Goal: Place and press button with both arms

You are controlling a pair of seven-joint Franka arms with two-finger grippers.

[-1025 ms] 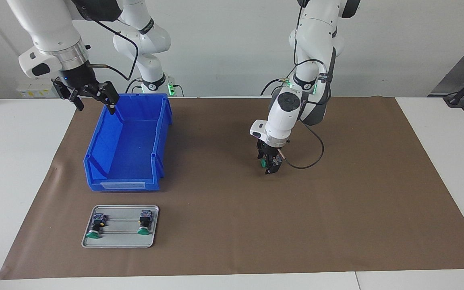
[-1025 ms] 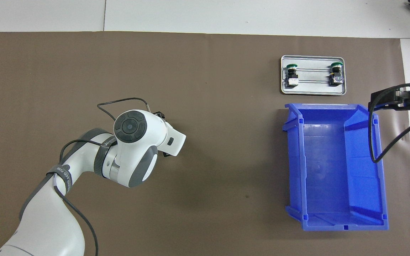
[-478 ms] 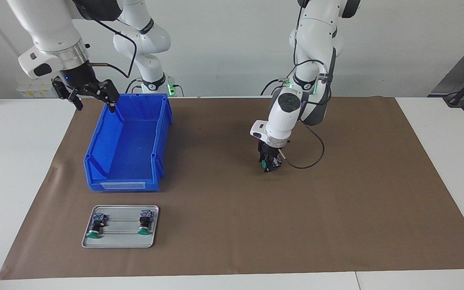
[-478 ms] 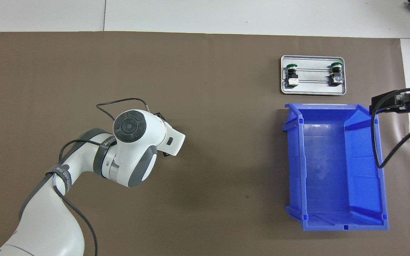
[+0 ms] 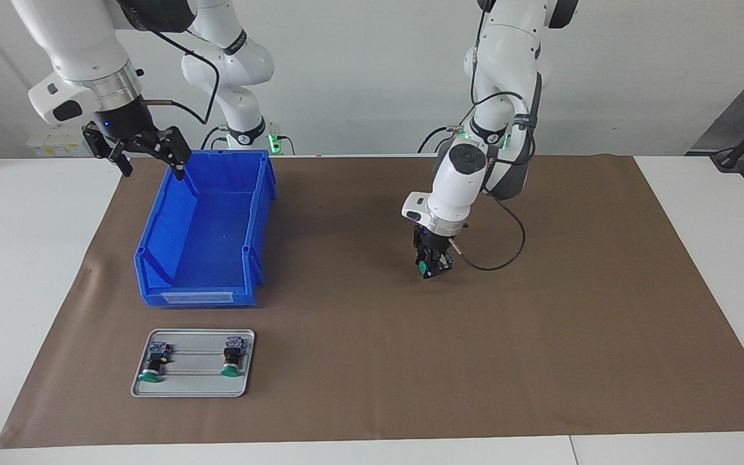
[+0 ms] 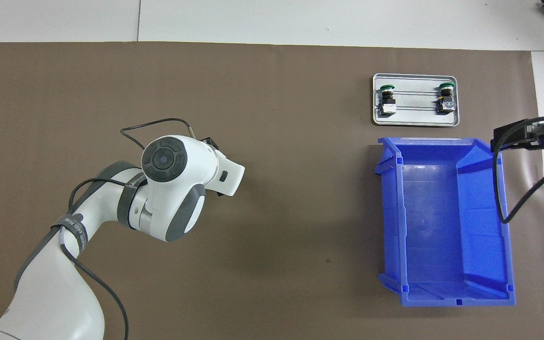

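1. My left jaws are closed on a small push-button with a round green cap and black body. They are low over the middle of the brown paper mat. I cannot tell whether the button touches the mat or hangs just clear of it.
2. The cap sticks out to one side of my grip, so the hold looks off-centre. I judge the button could twist or slip if I swing fast.
3. From overhead my own wrist hides the button, so I would miss a slip from there.
4. My right jaws are spread open and empty, waiting above the rim of the blue plastic bin at its end nearest the tray. If they drop straight down, they could clip that wall.
5. The flat silver metal tray lies just beside the bin, farther from the robots, toward the right arm's end of the white desk.
6. It already carries two more green-capped buttons, one at each end of its thin rails. A careless placement could knock them.
7. Nothing lies on the mat between my held button and the tray. The tall bin beside the tray is the only obstacle.
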